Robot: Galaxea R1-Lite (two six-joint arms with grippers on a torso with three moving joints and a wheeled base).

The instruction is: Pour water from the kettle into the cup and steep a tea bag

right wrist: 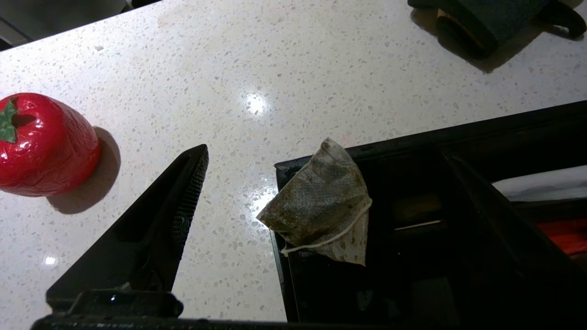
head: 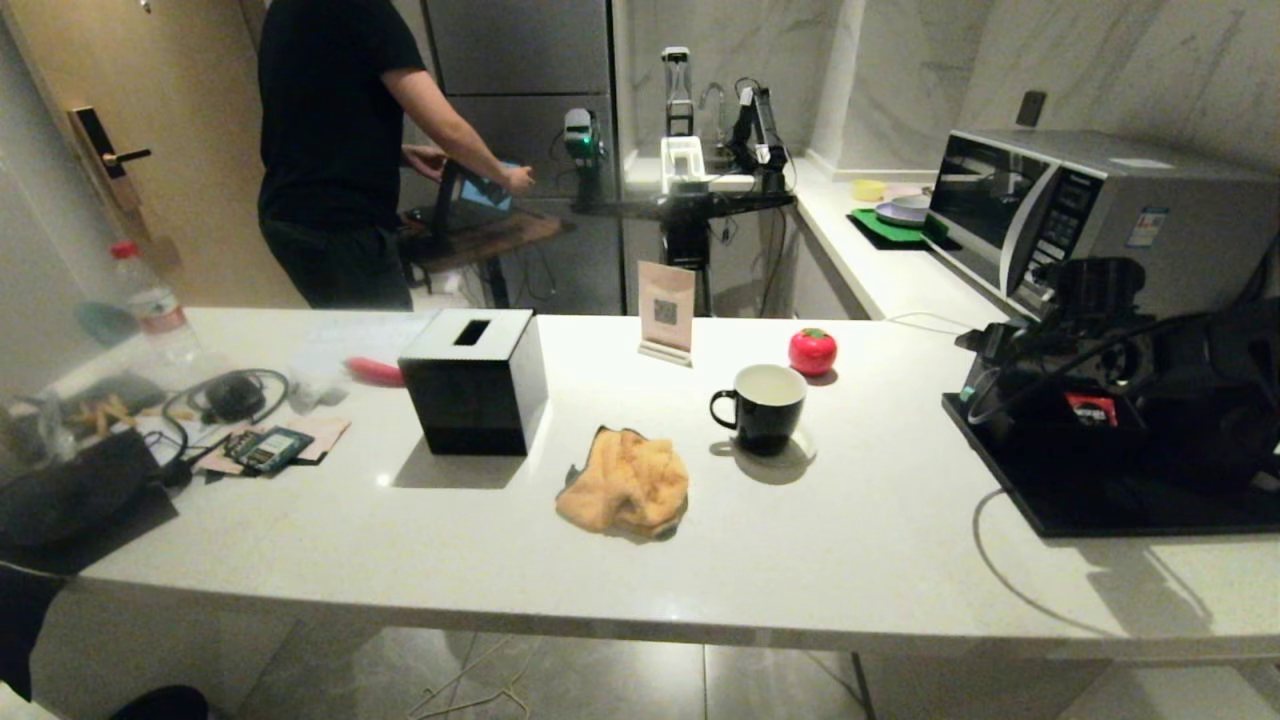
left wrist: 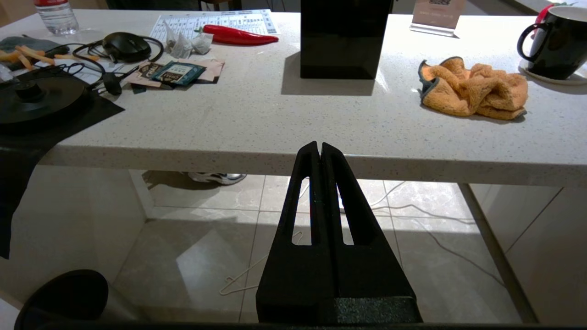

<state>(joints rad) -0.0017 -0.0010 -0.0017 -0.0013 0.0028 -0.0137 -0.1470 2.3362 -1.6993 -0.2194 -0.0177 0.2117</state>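
Two grippers for you: right gripper (right wrist: 284, 201) gapes open over the tea bag (right wrist: 321, 206) at the cup's (head: 762, 405) three o'clock; left gripper (left wrist: 319, 149) closed

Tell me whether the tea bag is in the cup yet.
Not yet. The tea bag sits on the corner rim of the black compartment box, while the cup stands apart, showing only its white inside.
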